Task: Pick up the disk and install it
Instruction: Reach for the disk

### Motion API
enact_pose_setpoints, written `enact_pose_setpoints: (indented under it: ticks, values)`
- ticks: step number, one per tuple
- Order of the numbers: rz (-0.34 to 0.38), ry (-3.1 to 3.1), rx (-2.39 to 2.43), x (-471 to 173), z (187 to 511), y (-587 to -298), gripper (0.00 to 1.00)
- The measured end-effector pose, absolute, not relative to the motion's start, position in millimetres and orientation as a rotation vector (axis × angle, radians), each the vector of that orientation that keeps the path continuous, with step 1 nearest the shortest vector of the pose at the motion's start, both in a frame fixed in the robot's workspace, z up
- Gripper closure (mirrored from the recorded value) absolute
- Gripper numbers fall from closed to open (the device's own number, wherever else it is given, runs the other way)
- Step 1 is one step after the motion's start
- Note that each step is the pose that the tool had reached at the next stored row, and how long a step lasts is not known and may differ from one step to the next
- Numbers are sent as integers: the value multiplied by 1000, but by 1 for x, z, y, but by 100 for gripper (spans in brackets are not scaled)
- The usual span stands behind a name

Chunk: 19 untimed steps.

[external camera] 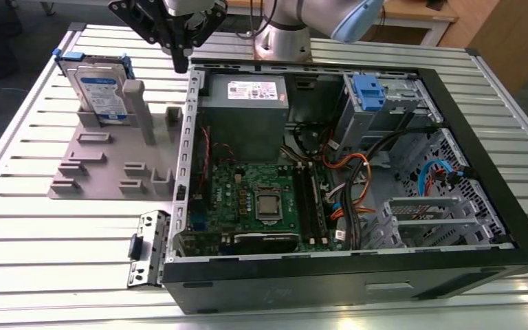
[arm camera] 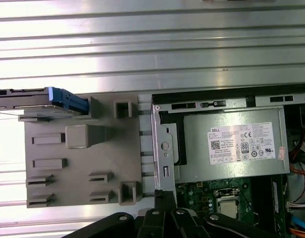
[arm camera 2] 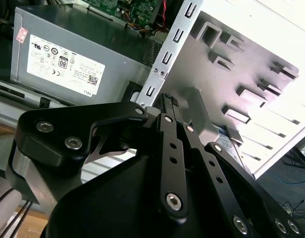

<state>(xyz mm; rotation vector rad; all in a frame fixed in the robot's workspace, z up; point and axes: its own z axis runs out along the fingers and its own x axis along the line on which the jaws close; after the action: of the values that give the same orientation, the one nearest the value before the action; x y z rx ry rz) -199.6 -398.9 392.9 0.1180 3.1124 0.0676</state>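
The disk [external camera: 99, 93] is a silver drive with a white-and-blue label and blue rails. It stands on edge in a slot at the far end of a grey holder plate [external camera: 108, 165], at the exterior view's upper left. In the first wrist view the disk [arm camera: 43, 101] appears edge-on at the holder plate's [arm camera: 78, 168] corner. My gripper [external camera: 181, 65] hangs above the case's side wall, to the exterior view's right of the disk and apart from it. Its black fingers are pressed together with nothing between them, as both wrist views show [arm camera 2: 168, 101] [arm camera: 165, 196].
An open computer case [external camera: 484, 206] lies on the slatted metal table [external camera: 25, 234]. Inside are a grey power supply [external camera: 243, 110], a green motherboard [external camera: 255, 199], cables, and a metal drive cage with a blue bracket [external camera: 367, 89]. The holder plate carries several raised grey blocks.
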Motion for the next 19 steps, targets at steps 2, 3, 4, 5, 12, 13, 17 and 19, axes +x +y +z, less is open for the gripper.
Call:
enact_pose_setpoints:
  ticks: [2,3,4,5,12,13,17,19]
  values:
    - [68,3112,118,-201,393,-399,90]
    - [68,3112,118,-202,393,-399,90]
    - [68,3112,118,-203,393,-399,90]
    - [68,3112,118,-203,393,-399,90]
    - [68,3112,118,-210,393,-399,90]
    - [68,3112,118,-210,393,-399,90]
    - [68,3112,118,-213,393,-399,90]
    - [68,3112,118,-215,393,-399,90]
